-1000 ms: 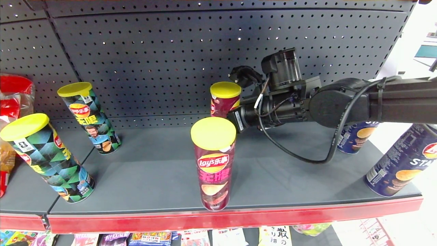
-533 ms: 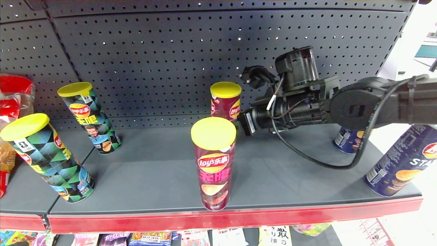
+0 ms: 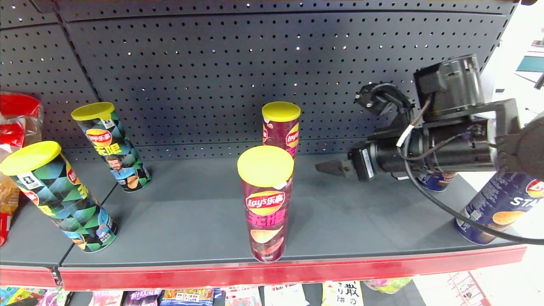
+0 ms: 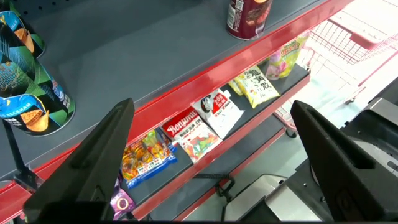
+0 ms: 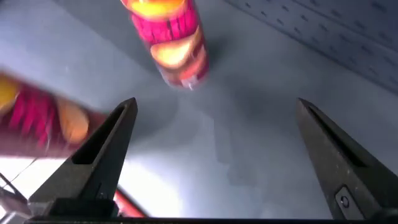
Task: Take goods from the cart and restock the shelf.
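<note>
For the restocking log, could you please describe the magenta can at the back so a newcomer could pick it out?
On the grey shelf with the red front edge, two magenta cans with yellow lids stand upright near the middle. The rear can is the one by the pegboard wall, partly hidden behind the front can.

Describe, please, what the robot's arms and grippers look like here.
The right arm is black and cylindrical, with a grey cylinder mounted above the wrist. A black cable loops beneath it, and a thinner wire carries a white tag. The right gripper has dark, wedge-shaped fingers tapering to points. The left gripper looks the same, matte black and tapered.
</note>
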Tool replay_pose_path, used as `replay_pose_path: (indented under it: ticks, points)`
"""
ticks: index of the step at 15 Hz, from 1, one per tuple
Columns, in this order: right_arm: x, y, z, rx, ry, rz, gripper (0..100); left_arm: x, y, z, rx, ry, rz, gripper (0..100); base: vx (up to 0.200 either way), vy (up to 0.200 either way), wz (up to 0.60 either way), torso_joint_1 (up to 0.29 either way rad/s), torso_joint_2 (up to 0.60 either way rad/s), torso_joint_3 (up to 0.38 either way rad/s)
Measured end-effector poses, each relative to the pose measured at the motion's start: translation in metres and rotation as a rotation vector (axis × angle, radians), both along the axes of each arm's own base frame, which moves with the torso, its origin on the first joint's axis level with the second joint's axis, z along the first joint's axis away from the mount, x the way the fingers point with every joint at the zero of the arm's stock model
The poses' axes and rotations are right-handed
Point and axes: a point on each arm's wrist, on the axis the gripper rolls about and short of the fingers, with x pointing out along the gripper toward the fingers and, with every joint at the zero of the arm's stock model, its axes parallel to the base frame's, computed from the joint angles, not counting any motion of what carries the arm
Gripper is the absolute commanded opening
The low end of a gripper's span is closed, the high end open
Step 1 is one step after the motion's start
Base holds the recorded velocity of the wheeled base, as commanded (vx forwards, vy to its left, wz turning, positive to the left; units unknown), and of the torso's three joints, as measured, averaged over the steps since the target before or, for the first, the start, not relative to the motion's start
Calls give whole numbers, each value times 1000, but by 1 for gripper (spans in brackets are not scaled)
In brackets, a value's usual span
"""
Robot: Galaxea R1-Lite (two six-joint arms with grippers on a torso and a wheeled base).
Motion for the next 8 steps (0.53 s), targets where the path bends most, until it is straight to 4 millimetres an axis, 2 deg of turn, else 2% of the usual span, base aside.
replay_pose_path:
  ticks: [4,6,8]
  points:
    - [-70,-37,12,21,-53,5,100,17,-11,21,13,53,3,100,0,0,0,0,0,0]
    - [-116,-63,12,35,-115,11,100,37,-22,35,12,85,10,100,0,0,0,0,0,0]
    - [-163,-93,4,50,-188,-13,100,57,-35,43,24,116,23,100,0,0,0,0,0,0]
